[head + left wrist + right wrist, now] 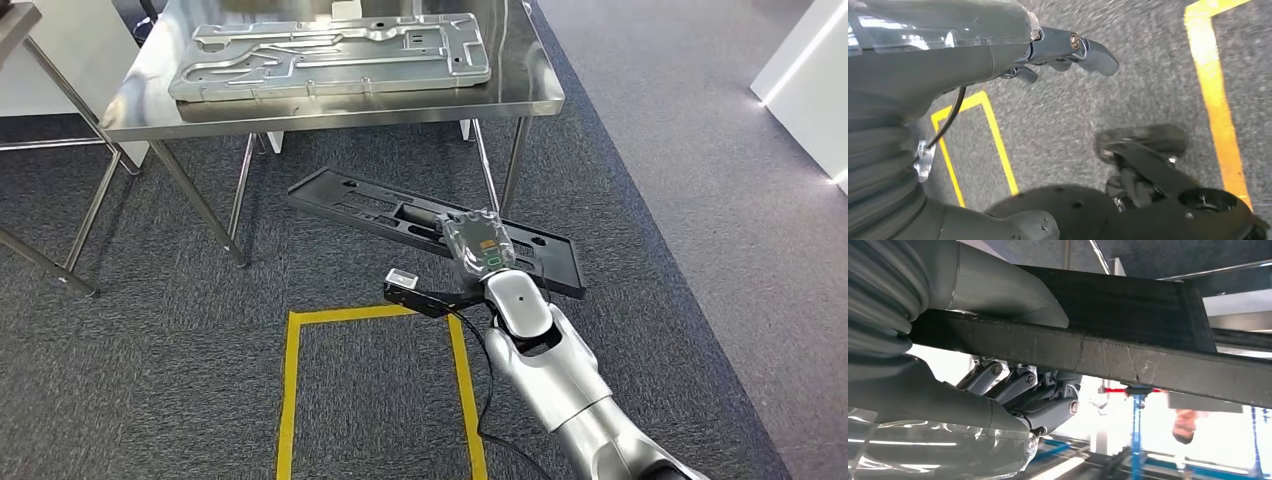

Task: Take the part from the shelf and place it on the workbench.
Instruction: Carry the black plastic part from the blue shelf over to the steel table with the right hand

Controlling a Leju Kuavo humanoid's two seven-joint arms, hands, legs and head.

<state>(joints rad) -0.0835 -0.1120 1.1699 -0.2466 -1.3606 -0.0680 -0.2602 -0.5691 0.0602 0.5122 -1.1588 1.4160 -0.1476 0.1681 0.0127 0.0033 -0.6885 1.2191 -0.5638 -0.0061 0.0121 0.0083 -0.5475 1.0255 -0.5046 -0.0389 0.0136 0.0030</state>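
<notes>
Nearest your lens, low and right of centre in the head view, the silver right arm (pixel 560 380) reaches up the frame, its right robot hand (pixel 480 245) closed on the black part (pixel 400 215) near the middle of the picture. You can confirm the grip in the right wrist view, where the grey thumb lies over one face of the part's edge (pixel 1128 362) and the darker fingers (pixel 1013 387) curl against the other, so the part is clamped between them.

The part is a long, flat black panel. Its long axis runs from centre-left down toward centre-right, and the robot hand holds it right of its middle, leaving the longer end hanging out to the left. It rides above the grey carpet (pixel 700 200), in front of the steel surface (pixel 540 95) that fills the upper left and centre. A large silver stamped panel (pixel 330 55) already lies on that surface, covering most of it.

The relation you must watch: the surface sits up the frame and higher than the part, so the part likely needs lifting and carrying forward over the near rim.

The left robot hand (pixel 1068 50) hangs over the carpet beside yellow floor tape (pixel 1215 95), fingers loosely extended and holding nothing. The right arm alone carries the load.
</notes>
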